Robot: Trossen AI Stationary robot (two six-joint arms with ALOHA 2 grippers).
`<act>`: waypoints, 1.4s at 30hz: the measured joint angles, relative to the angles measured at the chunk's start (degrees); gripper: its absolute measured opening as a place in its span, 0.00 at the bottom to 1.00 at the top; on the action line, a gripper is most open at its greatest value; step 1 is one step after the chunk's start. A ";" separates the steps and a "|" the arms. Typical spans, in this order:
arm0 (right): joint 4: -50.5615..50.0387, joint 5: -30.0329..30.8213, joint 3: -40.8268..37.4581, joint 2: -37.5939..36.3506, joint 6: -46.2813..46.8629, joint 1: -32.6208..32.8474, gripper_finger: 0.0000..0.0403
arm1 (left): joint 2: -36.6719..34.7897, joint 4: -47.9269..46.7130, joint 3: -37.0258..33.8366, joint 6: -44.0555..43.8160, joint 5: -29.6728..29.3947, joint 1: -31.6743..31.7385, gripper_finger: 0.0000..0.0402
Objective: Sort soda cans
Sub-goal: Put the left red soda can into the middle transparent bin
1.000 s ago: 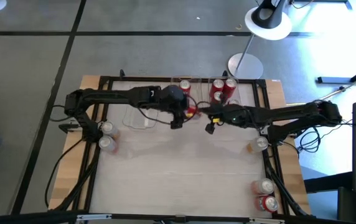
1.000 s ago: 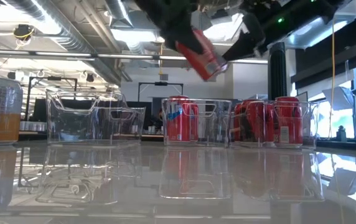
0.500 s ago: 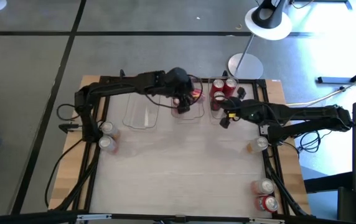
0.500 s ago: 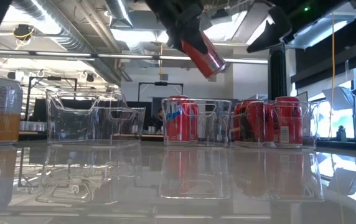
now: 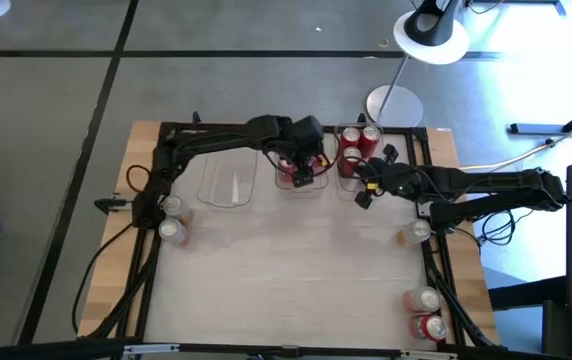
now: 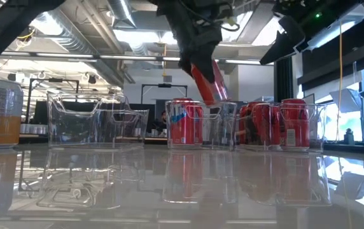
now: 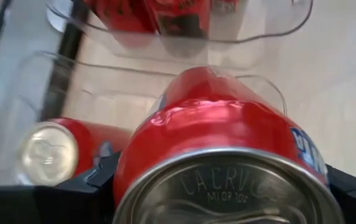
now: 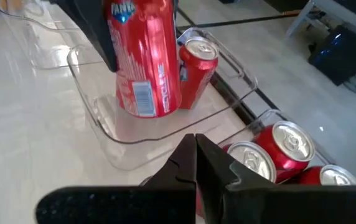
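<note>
Red can (image 6: 206,81) is clamped in the left gripper (image 5: 303,165), tilted, its lower end dipping into the middle clear bin (image 6: 223,127) at the bench's far edge. Fingers wrap the can's sides; jaws stand wide around it. In the right wrist view the held can (image 8: 144,59) hangs inside that bin just beside an upright red can (image 8: 196,68) already in there. The left wrist view shows the held can's silver top (image 7: 228,190) up close, with the other can's top (image 7: 47,152) beyond it.

Right-hand bin (image 5: 356,150) at the far edge holds several red cans (image 6: 277,124), standing. Left-hand bin (image 5: 228,185) has no cans.

Right gripper (image 5: 363,192) hovers just beside the right-hand bin, fingers pressed together, holding nothing.

Loose cans: two silver-topped near the left edge (image 5: 171,218), one near the right edge (image 5: 416,232), two red at the near right corner (image 5: 426,312).
</note>
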 joint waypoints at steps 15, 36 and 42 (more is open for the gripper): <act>-0.35 -1.45 0.00 0.00 1.13 0.02 0.00 | 5.41 0.33 -0.35 0.09 1.61 0.84 0.75; 3.54 -2.50 -3.93 0.00 2.44 0.02 0.00 | 9.79 2.17 -0.18 3.67 2.11 0.90 0.77; 3.52 -2.94 -3.93 0.00 2.44 0.02 0.00 | 10.26 5.20 -0.30 2.91 2.39 0.83 0.83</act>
